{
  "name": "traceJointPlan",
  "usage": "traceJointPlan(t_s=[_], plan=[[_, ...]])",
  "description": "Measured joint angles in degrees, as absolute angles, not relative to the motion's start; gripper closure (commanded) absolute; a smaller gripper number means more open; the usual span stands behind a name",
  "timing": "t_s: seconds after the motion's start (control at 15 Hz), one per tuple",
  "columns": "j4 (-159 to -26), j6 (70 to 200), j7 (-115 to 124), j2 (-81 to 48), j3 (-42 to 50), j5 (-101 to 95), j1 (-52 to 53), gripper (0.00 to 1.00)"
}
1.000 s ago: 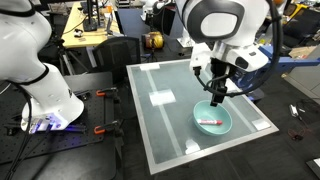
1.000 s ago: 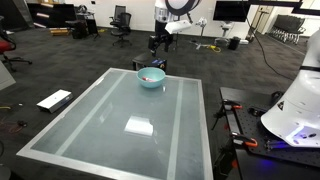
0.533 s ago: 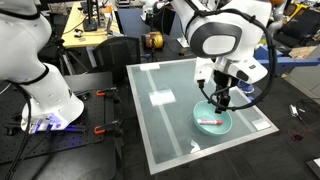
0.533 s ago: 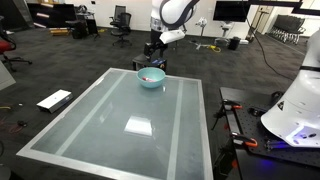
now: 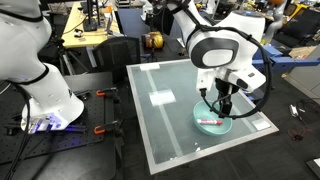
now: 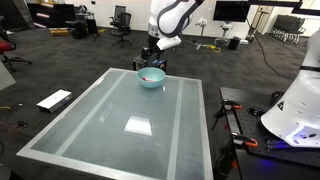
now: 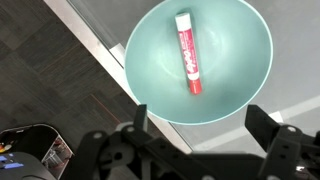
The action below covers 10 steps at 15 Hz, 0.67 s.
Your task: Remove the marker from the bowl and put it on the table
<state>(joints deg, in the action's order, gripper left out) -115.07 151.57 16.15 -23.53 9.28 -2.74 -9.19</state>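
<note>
The teal bowl (image 7: 225, 85) fills the wrist view, with the red-pink marker (image 7: 188, 53) lying inside it. The bowl (image 5: 205, 124) stands near a corner of the pale grey-green table (image 5: 165, 130), and the marker (image 5: 209, 122) shows as a small red streak in it. The bowl also shows in an exterior view (image 6: 151, 78) at the table's far edge. My gripper (image 7: 200, 122) is open and empty, its two fingers spread wide directly above the bowl, hovering over it in an exterior view (image 5: 222, 103).
Whitish tape patches (image 5: 161, 98) lie on the table top. A white robot base (image 5: 45, 95) stands beside the table with red clamps (image 5: 100, 130) on the black bench. A cluttered wooden workbench (image 5: 85, 30) stands behind. The table edge and dark floor lie close beside the bowl (image 7: 60, 60).
My gripper has come down and shifted over the bowl, now hovering closer above it. The bowl and marker have not moved.
</note>
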Motion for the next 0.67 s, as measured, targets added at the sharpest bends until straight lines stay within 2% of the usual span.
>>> traceJointPlan(t_s=[0.67], plan=[[-114.24, 152.38, 16.15, -27.15, 9.33, -0.84, -9.17, 0.00]])
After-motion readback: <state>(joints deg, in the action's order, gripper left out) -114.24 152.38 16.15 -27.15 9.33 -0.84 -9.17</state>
